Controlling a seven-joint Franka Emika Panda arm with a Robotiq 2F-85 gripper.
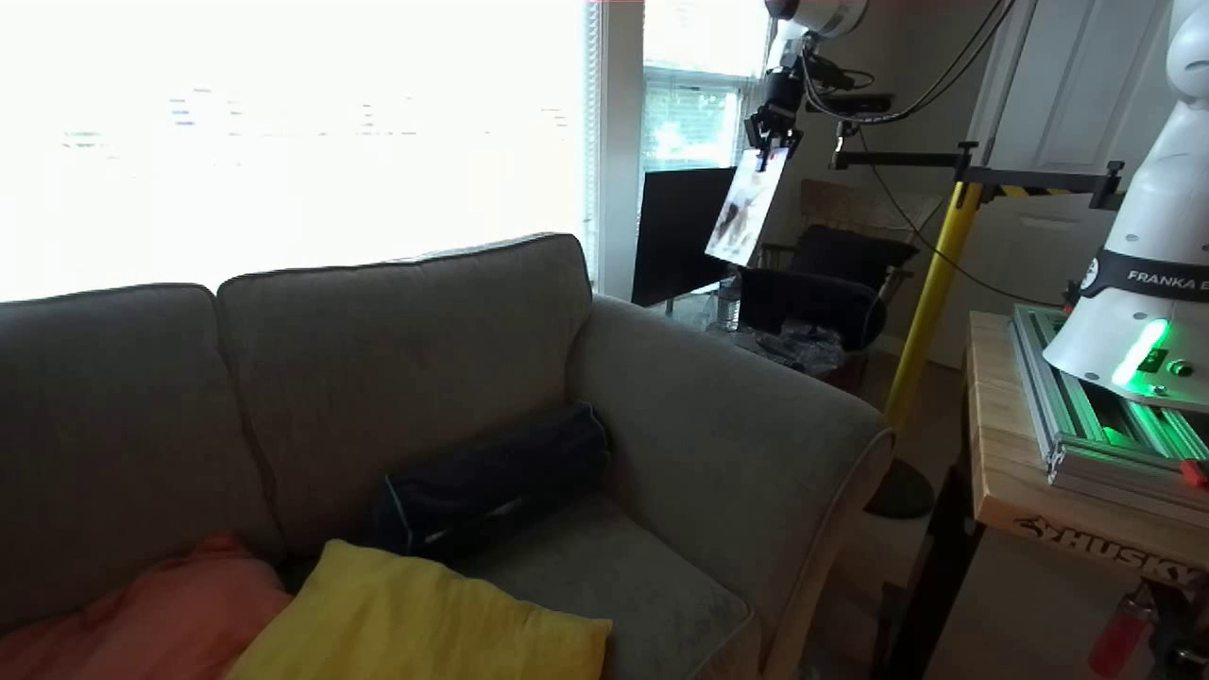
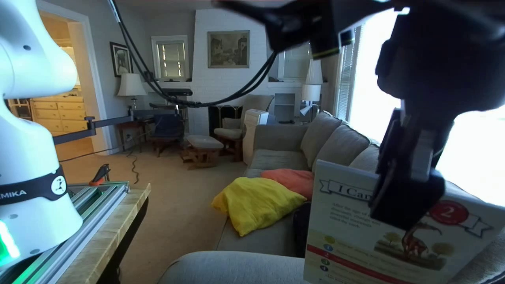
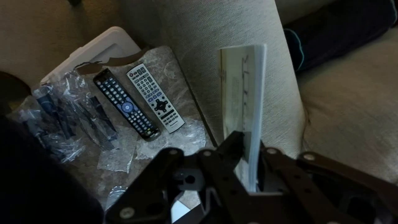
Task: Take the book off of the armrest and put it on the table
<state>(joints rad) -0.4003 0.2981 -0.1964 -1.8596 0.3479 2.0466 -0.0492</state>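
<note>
The book is a thin, pale-covered booklet, held upright with its pages edge-on in the wrist view. It shows in both exterior views, as the book and the book. My gripper is shut on one end of it. In an exterior view the gripper points down and the book hangs tilted below it. The grey-olive armrest is apart from the book. In the wrist view the armrest lies below and behind the book. The mottled tabletop of the table lies beside the armrest, left of the book.
On the table are a black remote, a silver remote, plastic bags and a bottle. A dark monitor stands behind. A yellow post with a jointed arm stands near the wooden bench.
</note>
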